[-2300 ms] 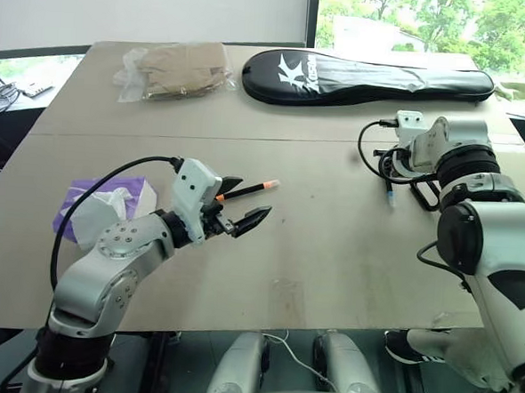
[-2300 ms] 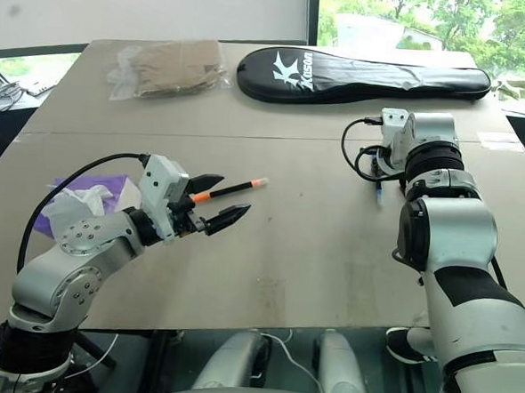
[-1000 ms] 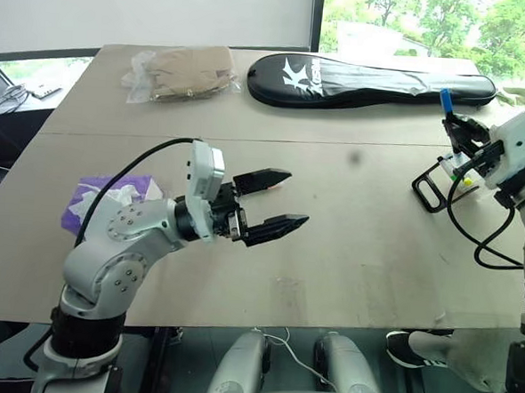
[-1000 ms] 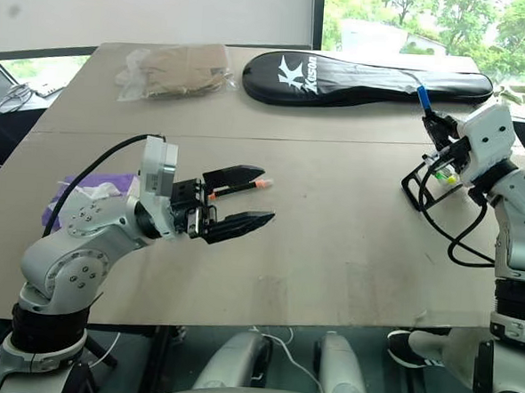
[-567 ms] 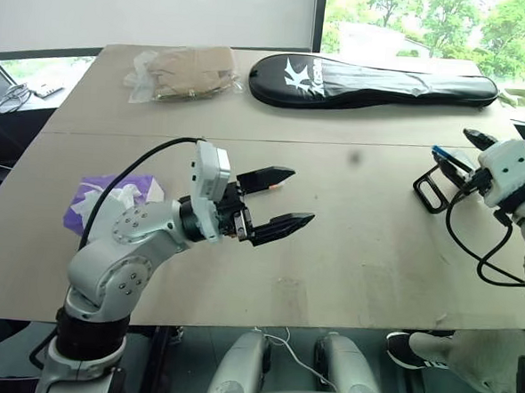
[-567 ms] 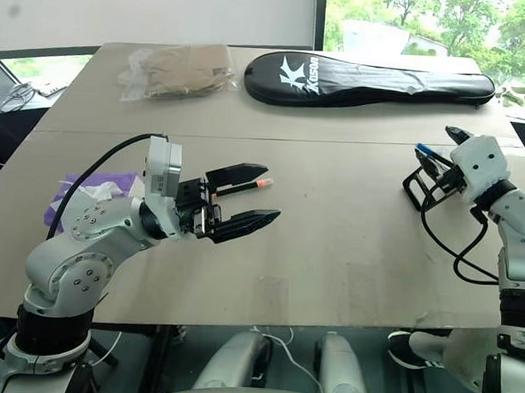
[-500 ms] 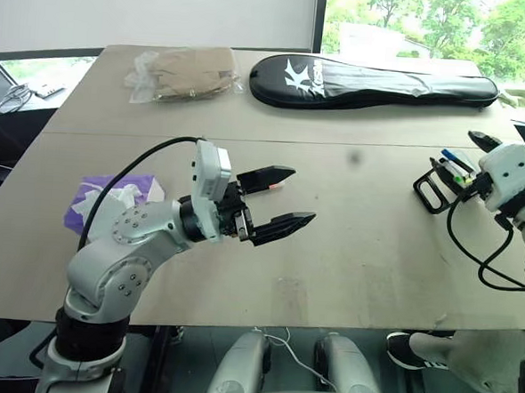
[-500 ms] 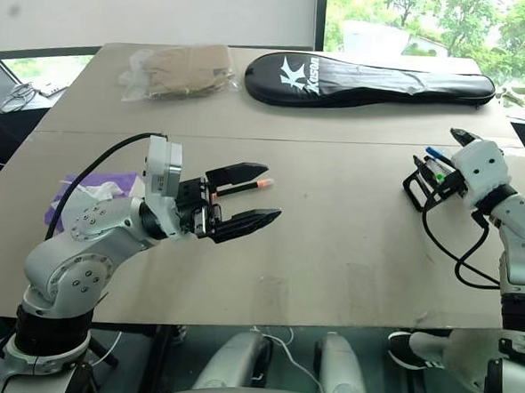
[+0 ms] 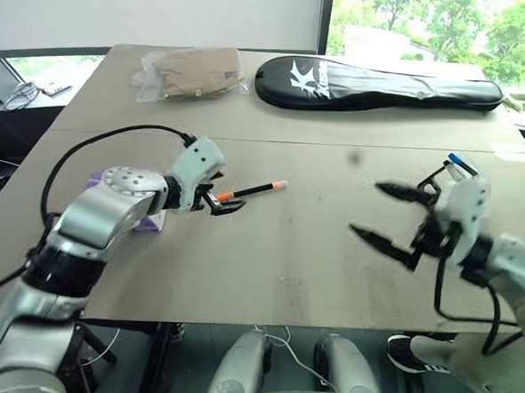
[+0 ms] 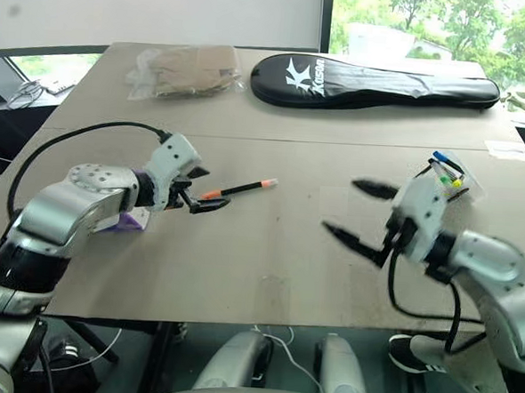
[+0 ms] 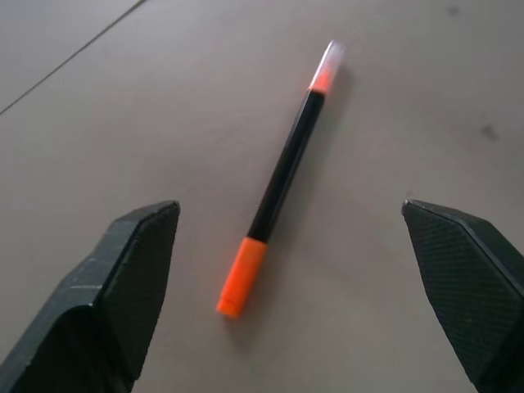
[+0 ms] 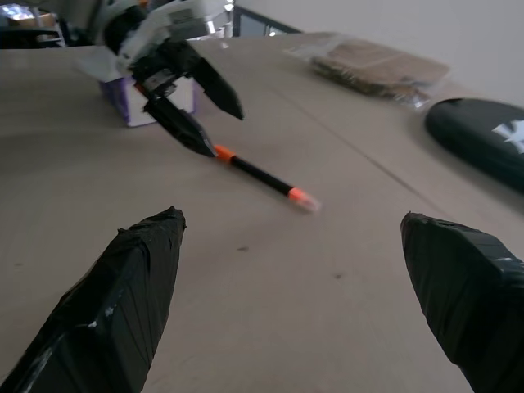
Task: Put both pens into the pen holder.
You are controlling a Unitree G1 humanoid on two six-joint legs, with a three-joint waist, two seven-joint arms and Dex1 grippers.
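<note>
Two pens: one black pen with orange ends point(image 9: 245, 193) lies flat on the table point(image 9: 285, 269), left of the middle; the blue-capped pen point(image 9: 462, 162) stands in the pen holder point(image 10: 449, 178), cap up.
Left gripper point(image 9: 216, 201): low over the table at the orange butt end of the lying pen, fingers spread wide, nothing between them. In the left wrist view the pen point(image 11: 281, 180) lies on bare board between the two fingertips point(image 11: 135, 270), touching neither.
Right gripper point(image 10: 355, 213): hangs over the middle-right of the table, pointing toward the left arm, fingers spread wide and empty. Its wrist view looks across open board to the pen point(image 12: 260, 175) and the left gripper point(image 12: 195, 105).
Pen holder: near the table's right edge, partly hidden behind the right wrist; yellow and green bits show by the blue cap.
Open room: bare tabletop between the two grippers and all along the near edge; the stretch from the lying pen across to the holder holds nothing but the right arm itself.
Far edge: black racket bag point(image 9: 376, 81) lies lengthwise, a clear-wrapped tan packet point(image 9: 192, 71) just left of it, both well apart from the pens.
Left edge: purple tissue pack point(image 10: 129, 219) sits under the left forearm, near the pen.
</note>
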